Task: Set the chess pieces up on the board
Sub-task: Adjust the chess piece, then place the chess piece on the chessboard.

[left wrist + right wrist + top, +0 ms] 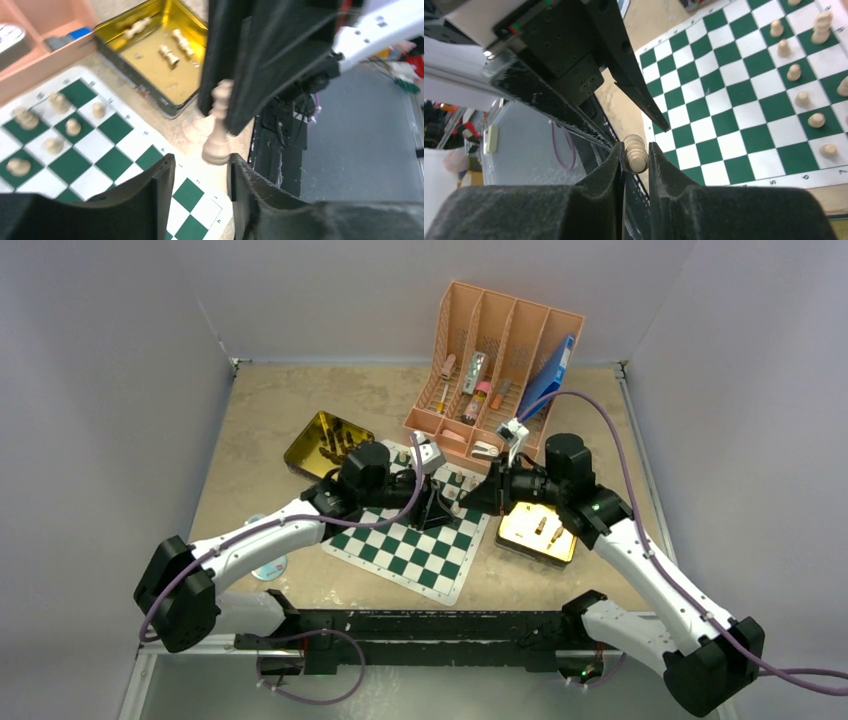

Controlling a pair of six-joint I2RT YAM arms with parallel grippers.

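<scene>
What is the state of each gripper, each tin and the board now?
right gripper: shut on a pale chess piece.
left gripper: open, close to that piece.
board: lying flat, pale pieces standing at one end.
right tin: open, spare pieces lying inside.
left tin: open.

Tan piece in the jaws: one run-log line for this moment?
right jaws: shut on tan piece | left jaws: open by its base | board: partly set
</scene>
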